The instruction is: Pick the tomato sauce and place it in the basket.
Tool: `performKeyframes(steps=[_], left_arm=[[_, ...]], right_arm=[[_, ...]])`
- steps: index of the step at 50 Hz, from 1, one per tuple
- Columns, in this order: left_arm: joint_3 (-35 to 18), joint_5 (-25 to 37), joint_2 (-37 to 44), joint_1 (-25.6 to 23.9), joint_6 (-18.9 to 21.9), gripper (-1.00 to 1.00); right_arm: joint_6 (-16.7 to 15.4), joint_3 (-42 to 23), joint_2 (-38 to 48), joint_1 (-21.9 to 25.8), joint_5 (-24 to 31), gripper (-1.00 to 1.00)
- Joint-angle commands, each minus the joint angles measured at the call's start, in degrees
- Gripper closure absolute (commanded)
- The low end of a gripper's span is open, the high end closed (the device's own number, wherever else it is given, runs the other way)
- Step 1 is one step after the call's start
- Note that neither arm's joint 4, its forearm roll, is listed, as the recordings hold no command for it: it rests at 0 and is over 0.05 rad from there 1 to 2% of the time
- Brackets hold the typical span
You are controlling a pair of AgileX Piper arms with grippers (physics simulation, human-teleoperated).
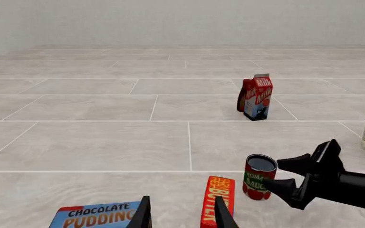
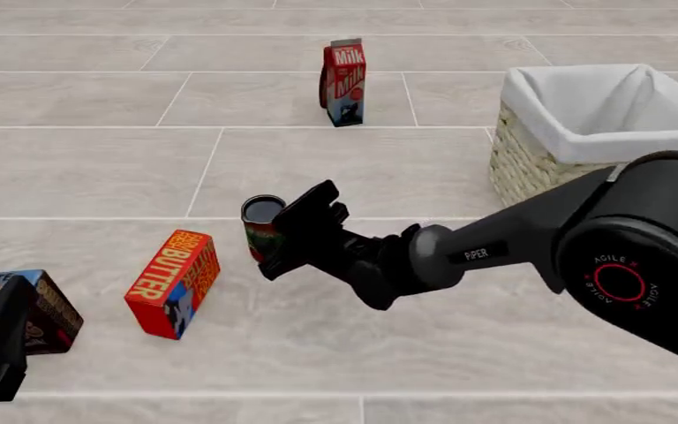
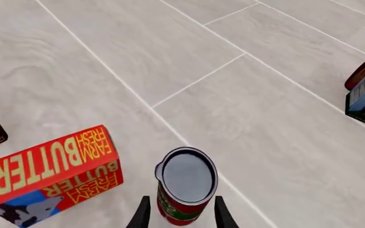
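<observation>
Readable labels: "FARM FRESH BUTTER" on the butter box (image 3: 52, 168), "Milk" on the milk carton (image 2: 342, 81), "CHOCOLATE PUDDING" on the pudding box (image 1: 100, 215), "PIPER" and "AGILEX" on the right arm (image 2: 551, 243). The tomato sauce (image 3: 184, 187) stands upright on the floor (image 2: 103, 168), just beside the butter box. The front view shows the basket (image 2: 586, 124) only in part, well apart from the can. The right claw (image 3: 181, 213) is open, fingers flanking the can; contact cannot be determined. The left claw (image 1: 181, 213) is open, holding nothing.
</observation>
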Motion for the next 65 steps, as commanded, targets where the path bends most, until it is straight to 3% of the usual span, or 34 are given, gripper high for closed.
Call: performKeyframes(steps=[1,57,58,65], left_arm=[[0.00,0.00,0.00,0.00,0.00,-1.00],[0.00,0.00,0.00,0.00,0.00,-1.00],[0.00,0.00,0.00,0.00,0.00,-1.00],[0.00,0.00,0.00,0.00,0.00,-1.00]], right_arm=[[0.34,-1.73,2.29,-0.32,-0.03,-1.00],[-0.05,-10.46,8.96,-1.57,2.32,-1.00],[0.73,-10.10,8.65,-1.14,2.07,1.00],[0.45,-8.73,7.64,-1.04,1.05,1.00]])
